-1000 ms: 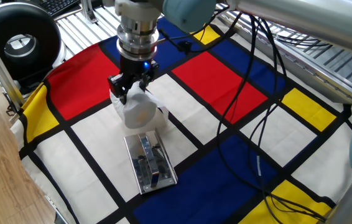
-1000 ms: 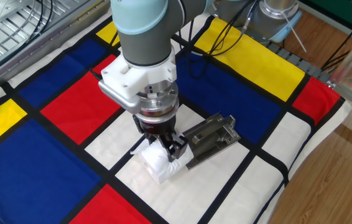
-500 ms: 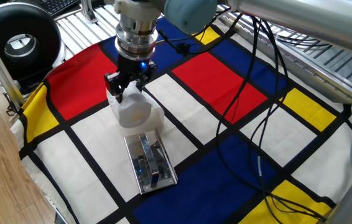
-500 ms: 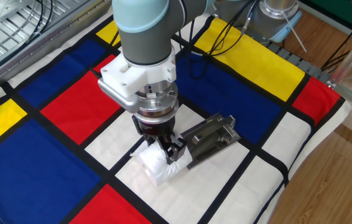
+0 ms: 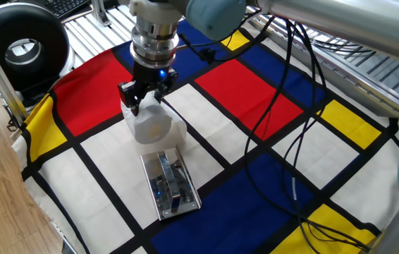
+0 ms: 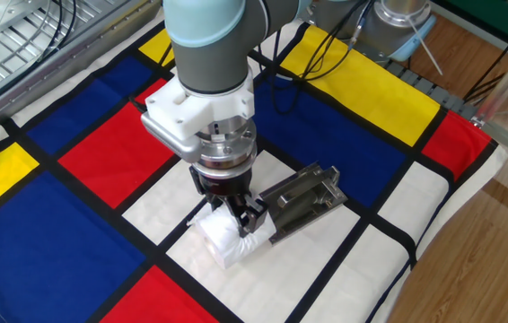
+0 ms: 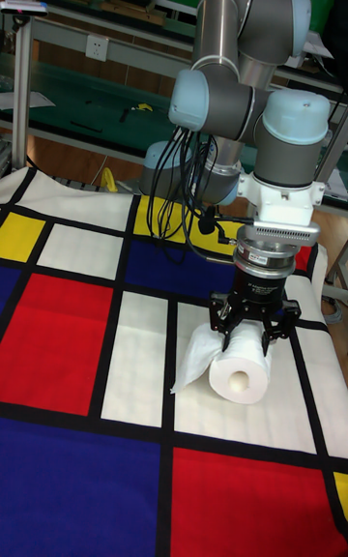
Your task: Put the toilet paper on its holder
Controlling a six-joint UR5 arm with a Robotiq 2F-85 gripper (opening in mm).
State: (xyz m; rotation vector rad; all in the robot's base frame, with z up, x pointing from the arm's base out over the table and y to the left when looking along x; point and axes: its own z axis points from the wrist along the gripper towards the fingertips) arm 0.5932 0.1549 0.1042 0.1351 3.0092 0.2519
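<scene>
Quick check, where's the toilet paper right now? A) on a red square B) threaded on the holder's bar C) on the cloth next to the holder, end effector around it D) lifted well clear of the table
C: the toilet paper rests on a white square beside the holder, with the end effector straddling its top.

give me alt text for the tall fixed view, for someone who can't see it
A grey and blue robot arm's gripper straddles the top of a white toilet paper roll lying on its side, its core hole facing the camera and a loose sheet trailing to the left. The roll sits on a white square of a tablecloth patterned in red, blue, yellow and white blocks with black lines.
</scene>
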